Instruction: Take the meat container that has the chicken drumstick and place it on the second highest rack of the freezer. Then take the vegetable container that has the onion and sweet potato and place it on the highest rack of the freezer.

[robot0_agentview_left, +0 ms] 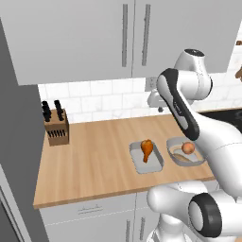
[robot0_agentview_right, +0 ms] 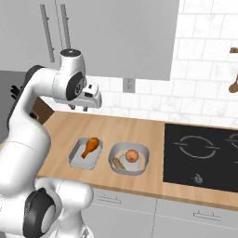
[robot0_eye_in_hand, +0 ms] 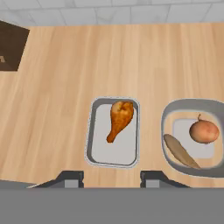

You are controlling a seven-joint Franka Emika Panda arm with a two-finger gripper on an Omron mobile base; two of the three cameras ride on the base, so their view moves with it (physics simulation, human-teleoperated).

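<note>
My hand [robot0_eye_in_hand: 111,177] hangs above the wooden bench [robot0_eye_in_hand: 52,109], empty, its two fingertips [robot0_eye_in_hand: 70,178] parted and straddling the near end of the meat container [robot0_eye_in_hand: 113,155] below. That grey rectangular tray lies flat on the bench near its front edge, with the chicken drumstick [robot0_eye_in_hand: 119,119] inside, thick end toward the wall. Just to its right, apart from it, sits the rounder vegetable container [robot0_eye_in_hand: 168,114] holding the onion [robot0_eye_in_hand: 204,131] and the sweet potato [robot0_eye_in_hand: 179,151], while a knife block [robot0_agentview_left: 56,126] stands far left by the tiled wall.
</note>
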